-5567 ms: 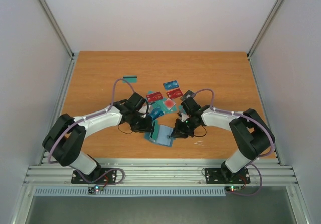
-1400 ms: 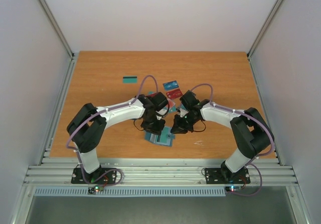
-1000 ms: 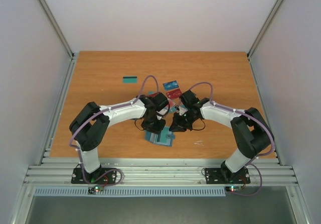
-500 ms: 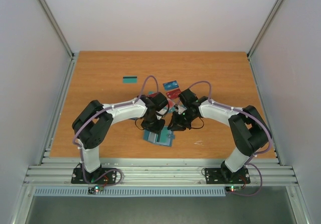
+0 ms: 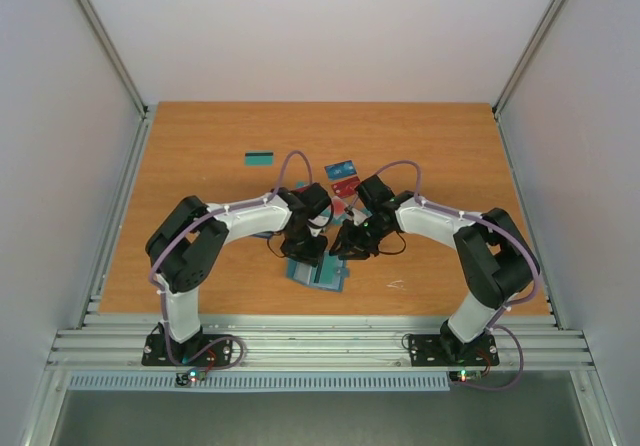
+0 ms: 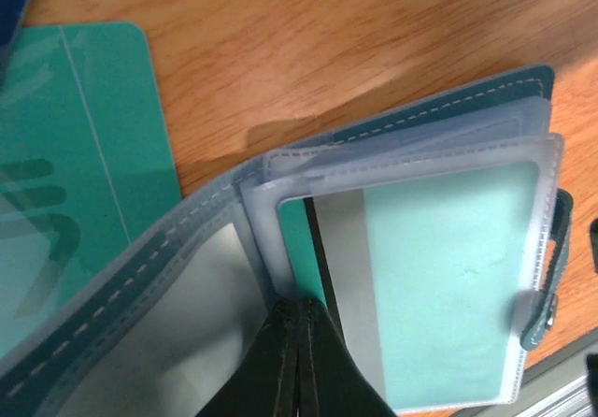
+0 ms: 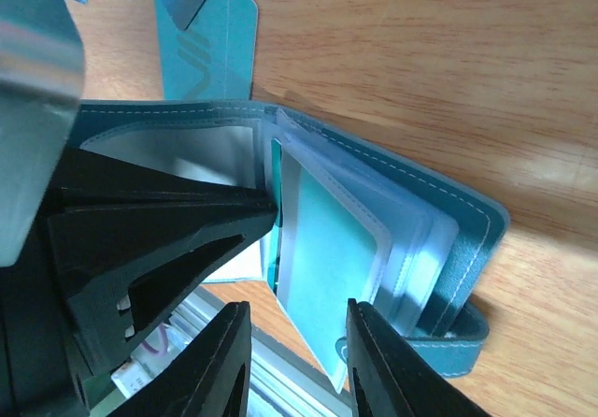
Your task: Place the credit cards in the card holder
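The card holder (image 5: 318, 272) lies open low in the centre of the overhead frame, between both arms and close to the near edge of the surface (image 5: 200, 216). My left tool (image 6: 297, 342) is closed tight, tips together, bearing down at the fold where the clear sleeves (image 6: 411, 146) meet the spine. I see nothing caught between its tips. My right tool (image 7: 299, 342) is parted a narrow way, one finger on each side of the front sleeve's free edge, gripping nothing that I can make out. A teal card (image 6: 448, 277) with a dark stripe sits inside that front sleeve, seated as far as I can tell.

Here's my worry. The left tool is the only thing pinning the holder open. If it lifts or skids on that slick inner cover, the sleeves likely fan over and the holder folds shut or slides toward the rail. If the right tool closes where it stands, it may pinch the sleeve and drag the card out. The two tools are almost touching, so any sideways move risks a knock. The strap (image 6: 553, 277) at the right of the left wrist view could snag a finger.

Plenty is left to do: a loose teal card (image 6: 84, 155) just beside the holder, then a red card (image 5: 347, 185), a blue card (image 5: 340, 169) and a striped teal card (image 5: 260, 157) farther up the frame.
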